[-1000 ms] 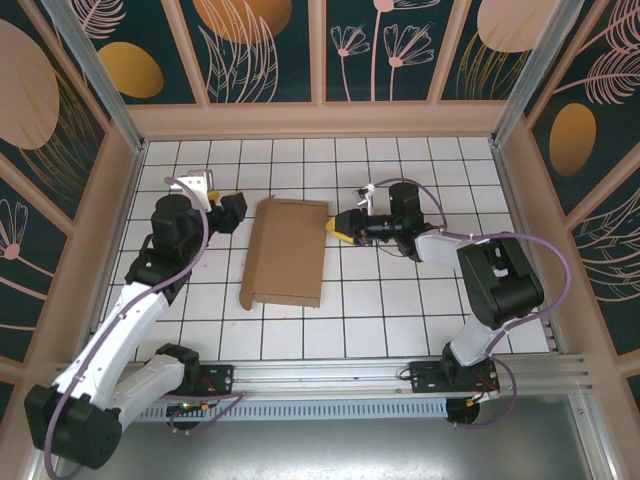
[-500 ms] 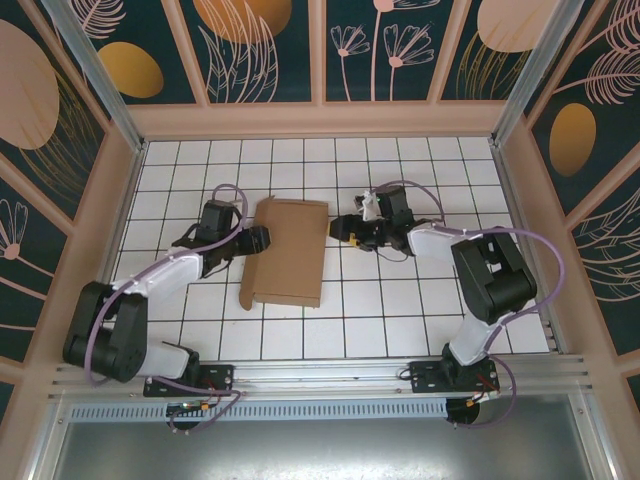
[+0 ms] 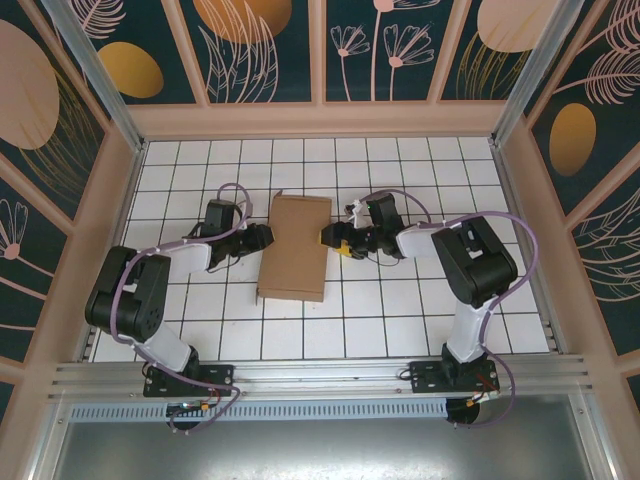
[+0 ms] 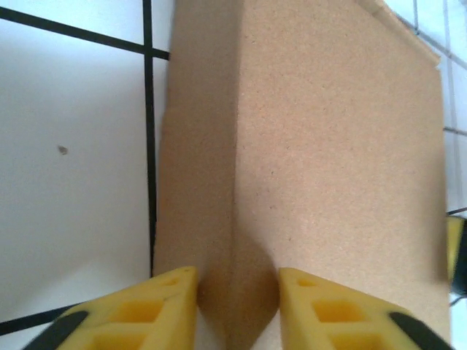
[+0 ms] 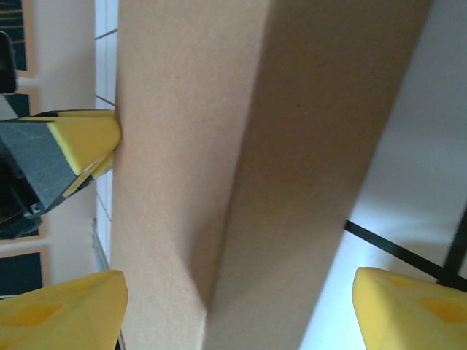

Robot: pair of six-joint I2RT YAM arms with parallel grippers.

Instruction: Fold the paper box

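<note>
L tool (image 3: 262, 237) straddled paper box (image 3: 296, 250) left edge, mid-frame; pinching or not, can't tell. R tool (image 3: 330, 238) spread wide at its right edge.

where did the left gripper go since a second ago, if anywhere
Yes: the left gripper moved right and slightly nearer across the table grid, up to the paper box left edge.

Plain brown paper box (image 3: 295, 247) on a white worktop (image 3: 400, 310) ruled with a black grid. The left gripper (image 4: 237, 292) and right gripper (image 5: 237, 302) show yellow fingers; black-and-white arms (image 3: 475, 265) carry purple cables (image 3: 232, 187). Walls (image 3: 270, 50) are dark teal with peach and orange leaf motifs.
</note>
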